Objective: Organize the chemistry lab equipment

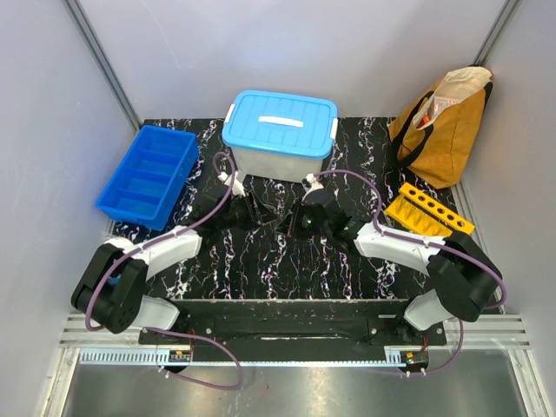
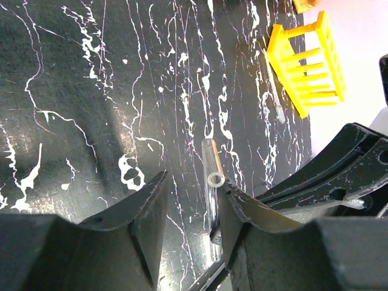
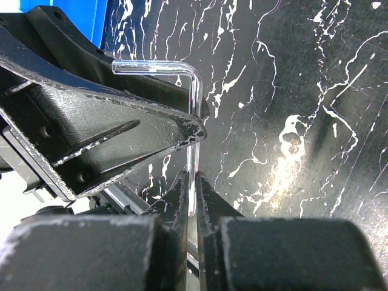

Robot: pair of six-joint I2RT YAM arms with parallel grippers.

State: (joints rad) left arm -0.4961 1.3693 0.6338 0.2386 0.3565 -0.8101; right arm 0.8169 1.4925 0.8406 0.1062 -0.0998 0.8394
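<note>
In the top view we see both arms reaching in to meet at the middle of the black marbled desk (image 1: 287, 269), just at 6 o'clock of the white tub (image 1: 280, 161) with its blue lid. Our right pincer (image 3: 193, 182) is clamped tight on one leg of a bent glass tube (image 3: 154, 68). From the jaws the tube runs toward 12 o'clock in that wrist view, turns at an elbow and heads toward 9 o'clock, across a finger of the other arm. Our left pincer (image 2: 193, 187) stands partly open around the tube's other leg. The tube's open end sits close against the finger on the 3 o'clock side, with a clear gap to the finger at 9 o'clock. The yellow-orange rack (image 1: 428, 211) lies on the desk at 3 o'clock of the pincers, well apart from them, and a second thin tube (image 2: 276, 100) lies just beside it. The blue divided tray (image 1: 148, 174) sits at 10 o'clock, and a tan bag (image 1: 443, 122) at 2 o'clock.
</note>
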